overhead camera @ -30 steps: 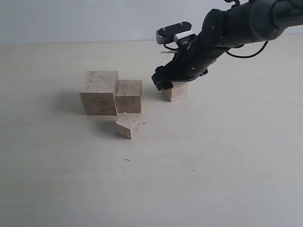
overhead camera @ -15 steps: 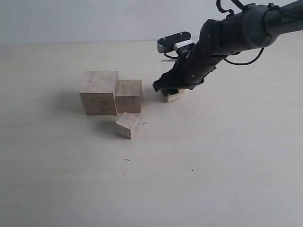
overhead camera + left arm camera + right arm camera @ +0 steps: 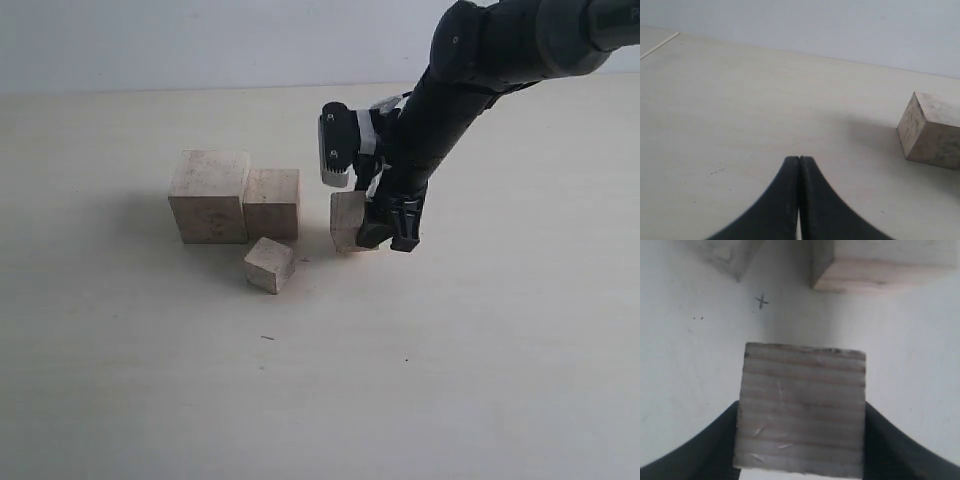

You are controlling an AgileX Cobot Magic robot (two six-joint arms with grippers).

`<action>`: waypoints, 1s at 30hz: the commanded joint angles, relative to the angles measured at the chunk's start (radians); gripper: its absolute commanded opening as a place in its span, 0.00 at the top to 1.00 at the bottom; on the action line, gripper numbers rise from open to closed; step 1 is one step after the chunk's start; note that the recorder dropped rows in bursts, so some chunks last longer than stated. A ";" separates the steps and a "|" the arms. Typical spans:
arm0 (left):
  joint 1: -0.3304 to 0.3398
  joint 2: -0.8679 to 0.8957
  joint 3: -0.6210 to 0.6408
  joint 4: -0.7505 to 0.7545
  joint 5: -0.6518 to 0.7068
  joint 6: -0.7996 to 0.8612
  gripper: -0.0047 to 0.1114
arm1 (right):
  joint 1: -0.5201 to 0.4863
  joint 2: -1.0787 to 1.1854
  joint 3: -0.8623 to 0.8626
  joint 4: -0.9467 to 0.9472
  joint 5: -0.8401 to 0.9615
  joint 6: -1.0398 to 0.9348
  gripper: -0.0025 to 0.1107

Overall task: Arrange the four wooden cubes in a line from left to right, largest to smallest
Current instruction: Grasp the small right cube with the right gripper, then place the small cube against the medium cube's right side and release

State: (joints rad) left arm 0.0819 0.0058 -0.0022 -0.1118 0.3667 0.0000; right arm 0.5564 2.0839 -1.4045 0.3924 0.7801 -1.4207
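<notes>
The largest of the four wooden cubes (image 3: 208,195) and a medium one (image 3: 272,202) stand side by side, touching. A small cube (image 3: 269,264) sits turned, just in front of the medium one. My right gripper (image 3: 382,232) is shut on another smaller cube (image 3: 347,220), holding it low over the table just right of the medium cube with a gap between. In the right wrist view this cube (image 3: 801,410) fills the span between both fingers (image 3: 715,445). My left gripper (image 3: 799,159) is shut and empty, with the largest cube (image 3: 932,130) off to one side.
The pale table (image 3: 450,380) ends at a light wall at the back. The right arm (image 3: 480,60) reaches in from the upper right. A small pen cross (image 3: 761,301) marks the table between the cubes.
The right gripper has shut on the cube that stood farther back and brought it forward and left, close beside the medium cube. The other three cubes have not moved.
</notes>
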 commanded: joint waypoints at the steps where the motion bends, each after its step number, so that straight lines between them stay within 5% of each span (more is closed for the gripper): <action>1: -0.005 -0.006 0.002 0.004 -0.008 0.000 0.96 | -0.006 0.018 0.001 0.021 -0.078 -0.068 0.98; 12: -0.005 -0.006 0.002 0.004 -0.008 0.000 0.96 | -0.006 0.024 0.001 0.123 -0.184 -0.004 0.98; 16: -0.005 -0.006 0.002 0.004 -0.008 0.000 0.96 | -0.006 0.024 0.001 0.147 -0.145 -0.150 0.98; 21: -0.005 -0.006 0.002 0.004 -0.008 0.000 0.96 | -0.054 0.035 0.001 0.411 -0.091 -0.369 0.98; 30: -0.005 -0.006 0.002 0.004 -0.008 0.000 0.96 | -0.098 0.092 0.001 0.502 -0.058 -0.488 0.98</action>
State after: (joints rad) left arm 0.0819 0.0058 -0.0022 -0.1118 0.3667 0.0000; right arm 0.4597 2.1558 -1.4045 0.8275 0.6960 -1.8468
